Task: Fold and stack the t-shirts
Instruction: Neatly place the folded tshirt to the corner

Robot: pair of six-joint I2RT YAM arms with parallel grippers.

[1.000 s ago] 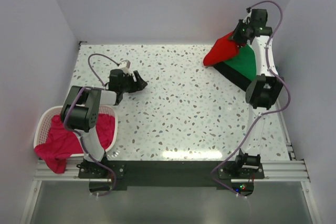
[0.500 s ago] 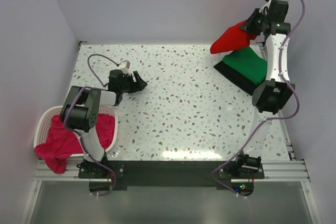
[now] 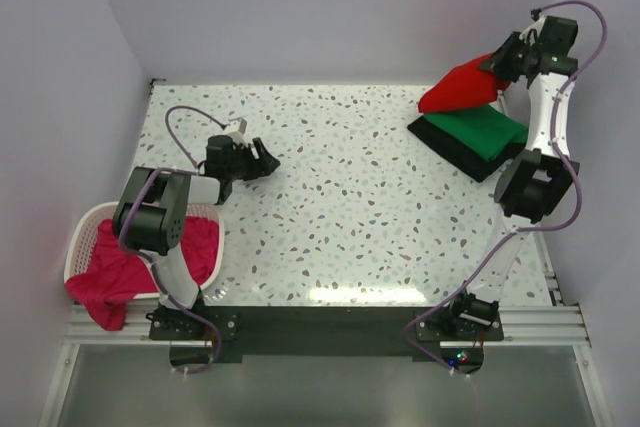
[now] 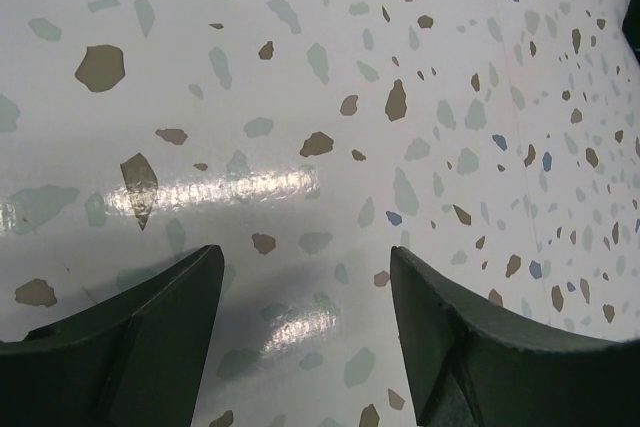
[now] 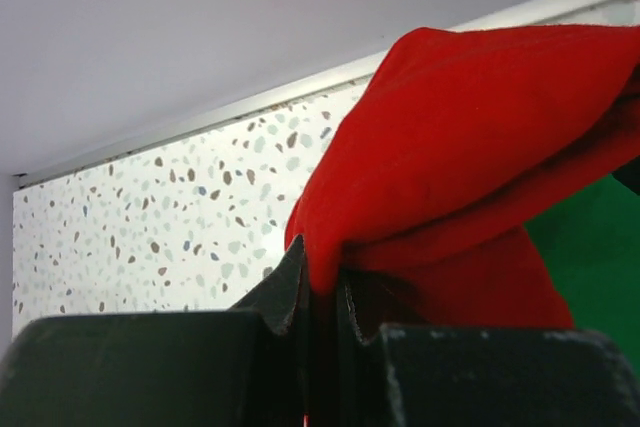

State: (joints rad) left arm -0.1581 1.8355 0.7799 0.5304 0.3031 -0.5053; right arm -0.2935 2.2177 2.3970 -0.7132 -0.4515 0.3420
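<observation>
- Step in hand: you are adding the red t-shirt (image 3: 458,91) to the stack. I judge this from the shirt hanging over the pile, not lying on it.
- Your right gripper (image 5: 320,282) is pressed together on a fold of that shirt. It holds the shirt raised at the far right corner of the table (image 3: 350,197). The cloth hangs bunched from the jaws; whether its lower edge touches the pile cannot be told.
- Stack: the green t-shirt (image 3: 483,130) lies folded flat on the black t-shirt (image 3: 452,152). The black shows only as a border along the green's near and left edges.
- Your left gripper (image 4: 305,277) is spread and holds nothing. It hovers low over bare terrazzo at left centre, well apart from every shirt.
- Next move, in my judgement: lower the red shirt squarely over the green and lay it out flat before release. A bunched drop would spoil the stack, and any drag could shift the green layer.
- Containers: 1 white lattice basket (image 3: 82,232) sits at the near left edge. It holds the magenta-pink t-shirt (image 3: 110,282), crumpled, with part spilling over the near rim.
- Progress estimate: 2 stacked, 1 in hand, 1 unfolded.
</observation>
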